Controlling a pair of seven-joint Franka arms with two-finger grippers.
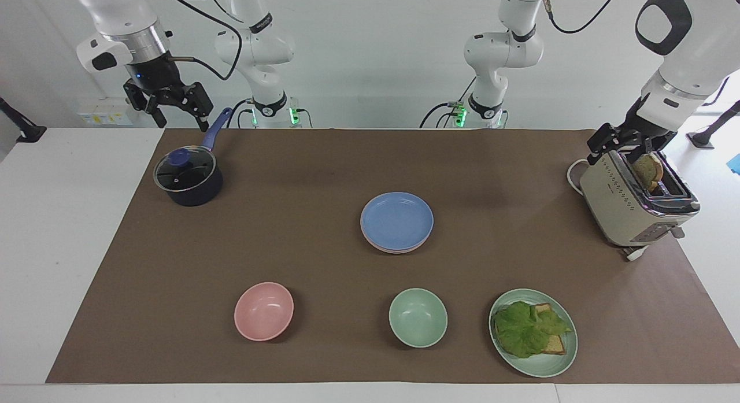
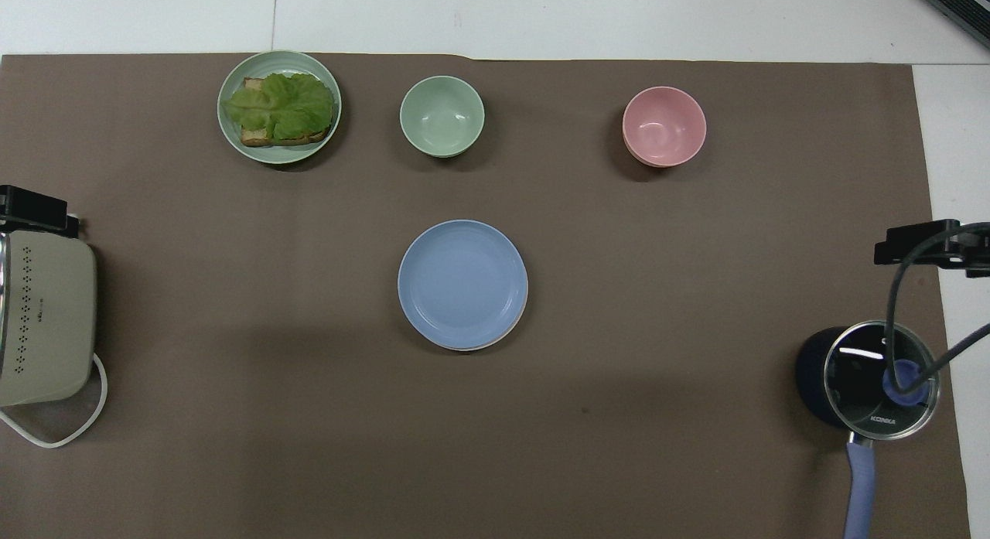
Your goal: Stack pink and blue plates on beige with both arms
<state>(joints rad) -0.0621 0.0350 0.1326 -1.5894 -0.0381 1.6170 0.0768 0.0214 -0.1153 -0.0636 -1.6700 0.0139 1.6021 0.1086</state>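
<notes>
Both sets of fingers are spread and empty, the right gripper (image 1: 173, 115) raised over the saucepan (image 1: 188, 178) end, the left gripper (image 1: 629, 147) over the toaster (image 1: 630, 206), while the blue plate (image 1: 397, 219) tops the pink plate (image 1: 386, 248) mid-worktop.

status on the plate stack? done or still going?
Looks done: blue plate tops the mid-table stack, with a pink plate's rim showing under it; the beige one can't be made out. Nothing in hand: right gripper is open, up by the saucepan; left gripper is open over the toaster. Nothing visibly left.
</notes>
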